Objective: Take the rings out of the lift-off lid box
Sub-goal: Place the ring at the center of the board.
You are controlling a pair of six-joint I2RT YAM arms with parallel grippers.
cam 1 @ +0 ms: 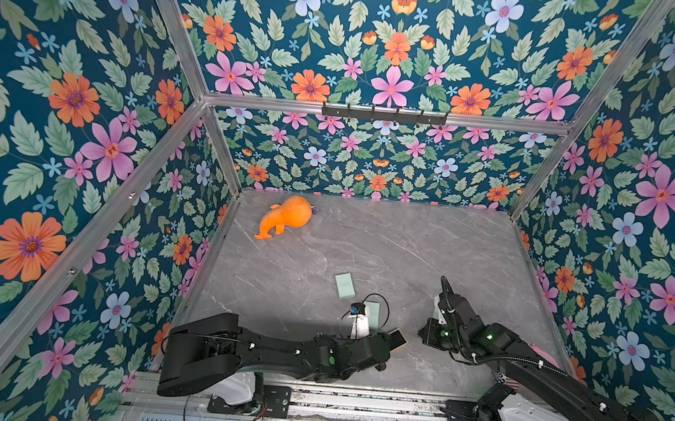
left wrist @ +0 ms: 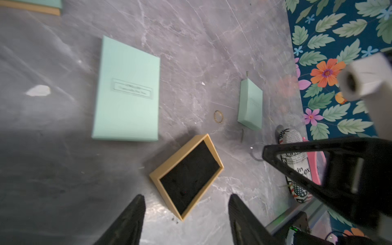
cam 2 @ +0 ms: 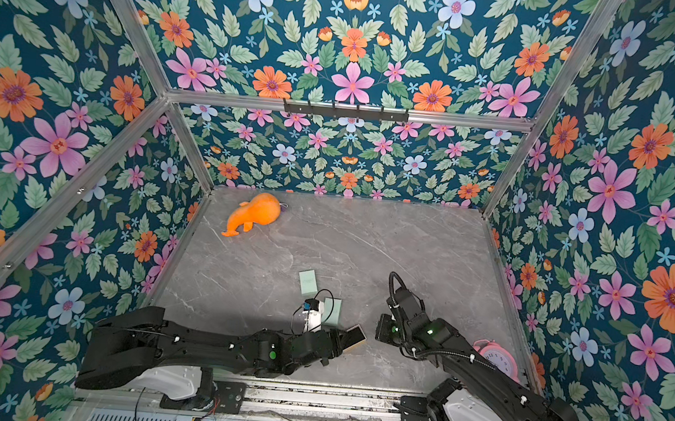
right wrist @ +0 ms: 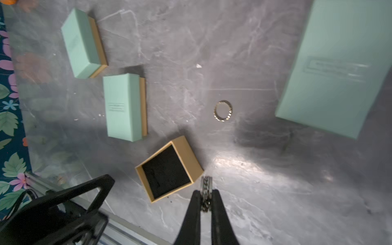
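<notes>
Right gripper is clamped on a chain-style ring, so I'd lower it right down beside the gold ring before opening, or it'll roll.

The box is a small tan cardboard base, open-topped and lined with black foam. In both top views it sits low in the frame, just right of centre, turned askew. It rests flat on the desk.

A gold ring with a faceted, beaded-looking band lies flat on the bare desk, near the box but not touching it.

A dark ring, silvery-grey with a chain-like pattern, stands on edge. It is pinched between the tips of the right gripper, just beside the box's outer wall.
</notes>
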